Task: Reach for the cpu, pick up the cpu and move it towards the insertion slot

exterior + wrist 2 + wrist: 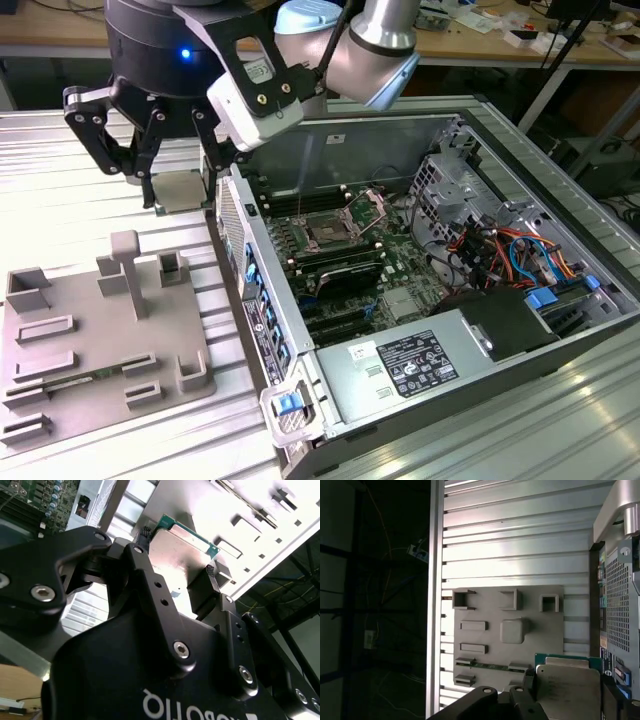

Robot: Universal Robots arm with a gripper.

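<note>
I've got the gripper (168, 185) pinching the cpu (182, 190) flat by its edges, lifted above the grey tray (60, 345) just outside the open case (300, 440), probably so it clears the wall heading for the insertion slot (328, 232).

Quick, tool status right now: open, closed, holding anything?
Tool: shut on the cpu, held above the table, beside the computer case.

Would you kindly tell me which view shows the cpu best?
The first wrist view: the cpu shows its broad silvery top. The second wrist view shows it clamped between pincer fingers; the exterior view shows a small square.
</note>
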